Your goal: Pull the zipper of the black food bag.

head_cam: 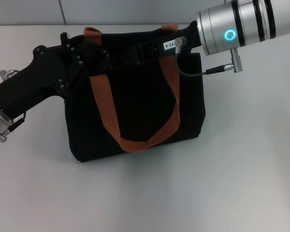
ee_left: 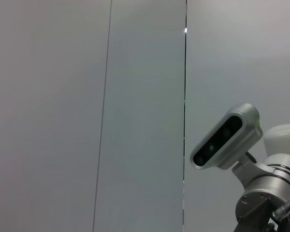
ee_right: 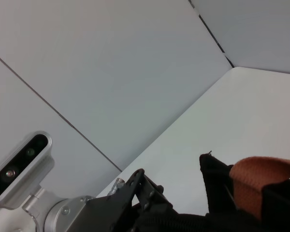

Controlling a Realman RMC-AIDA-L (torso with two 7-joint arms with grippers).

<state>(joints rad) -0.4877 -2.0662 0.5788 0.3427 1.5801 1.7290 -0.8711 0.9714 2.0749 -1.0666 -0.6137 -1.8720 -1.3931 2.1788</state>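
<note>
White table (head_cam: 241, 159), matte, running back to a pale grey wall (head_cam: 111, 12). Wall built of flat panels, split by a thin dark upright seam (ee_left: 185, 121) and a fainter one beside it. Corner of table (ee_right: 232, 68) meeting the wall base, with a dark seam rising from there. Soft shadow on table.

Black food bag (head_cam: 135, 111): matt woven cloth. Handles (head_cam: 104, 111): rust-brown ribbed webbing. Table (head_cam: 241, 169): smooth matt white surface. Right arm (head_cam: 241, 24): brushed silver metal, satin sheen. Left gripper (head_cam: 75, 60): matt black housing.
</note>
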